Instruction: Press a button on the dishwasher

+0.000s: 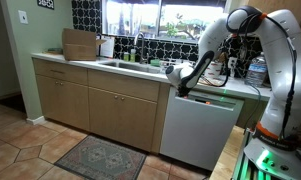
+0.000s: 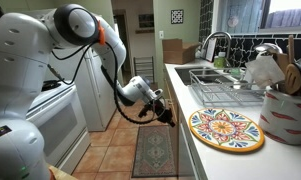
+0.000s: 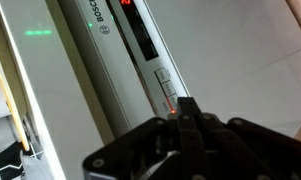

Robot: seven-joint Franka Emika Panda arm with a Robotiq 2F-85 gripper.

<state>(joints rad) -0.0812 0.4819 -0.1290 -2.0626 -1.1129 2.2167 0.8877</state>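
The dishwasher point(image 1: 202, 128) is a white front under the counter, to the right of the tan cabinets. My gripper point(image 1: 179, 79) hangs at its top edge, and also shows in an exterior view point(image 2: 162, 110) beside the counter edge. In the wrist view the dishwasher's top control strip point(image 3: 118, 60) runs diagonally, with a dark display point(image 3: 140, 35) and small pale buttons point(image 3: 162, 80). My gripper point(image 3: 187, 106) is shut, fingers together, with the tip at the strip just below the buttons. A small red light point(image 3: 171, 108) glows beside the fingertip.
A sink with a faucet point(image 1: 138, 45) and a cardboard box point(image 1: 80, 44) sit on the counter point(image 1: 110, 68). A patterned plate point(image 2: 226, 128), a drying rack point(image 2: 222, 82) and a white stove point(image 2: 60, 115) are near. A rug point(image 1: 100, 157) lies on the tiled floor.
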